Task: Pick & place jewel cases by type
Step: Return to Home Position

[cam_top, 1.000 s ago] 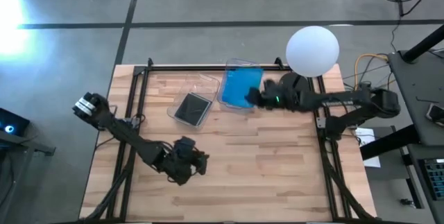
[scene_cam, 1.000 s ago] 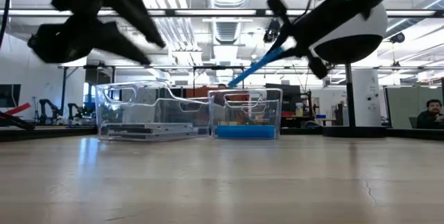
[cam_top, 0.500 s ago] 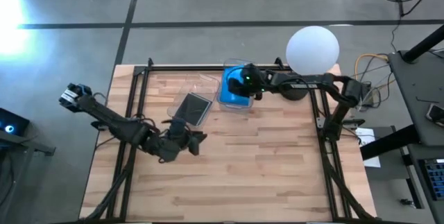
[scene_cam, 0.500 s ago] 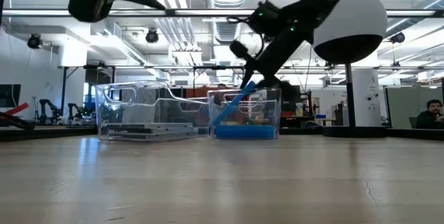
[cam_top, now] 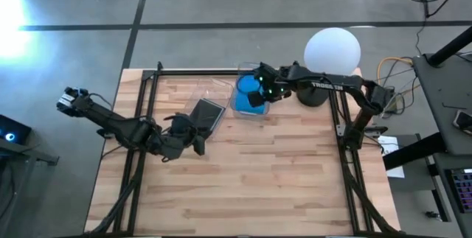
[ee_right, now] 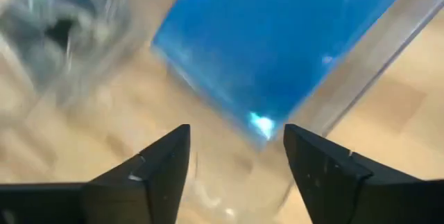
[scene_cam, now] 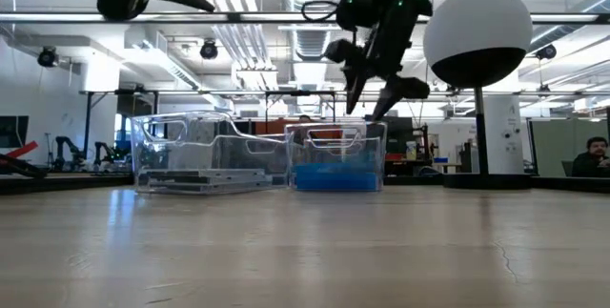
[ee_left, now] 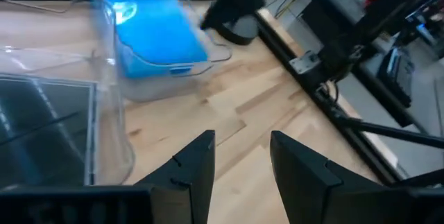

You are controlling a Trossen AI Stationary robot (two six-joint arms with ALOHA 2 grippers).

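A: Left tool (cam_top: pixel 193 130) — where is it, what state?
B: Near side of the bench (cam_top: pixel 243 186), just beside the near corner of the left bin (cam_top: pixel 214 87). Fingers spread, nothing between them; its wrist view shows bare wood in the gap.
A: Dark cases (cam_top: pixel 206 114)?
B: Lying flat in the left bin. Count not readable.
A: Blue cases (cam_top: pixel 243 99)?
B: Flat on the floor of the right bin (cam_top: pixel 258 67), which sits side by side with the left one and seems to touch it. Right tool (cam_top: pixel 256 91) hangs above that bin, fingers apart, empty.
A: Anything loose on the bench?
B: No case that I can see. Sorting looks finished, my read.
A: Handling, if one needs a re-pick?
B: Judgement only. Thin hard plastic, so light and stiff, no flex. Glossy faces are likely slippery, and corners and hinges probably crack under a hard squeeze. Flat on the bin floor there's no gap to get under — I'd tip one up against the bin wall and pinch it across two opposite edges with low force.
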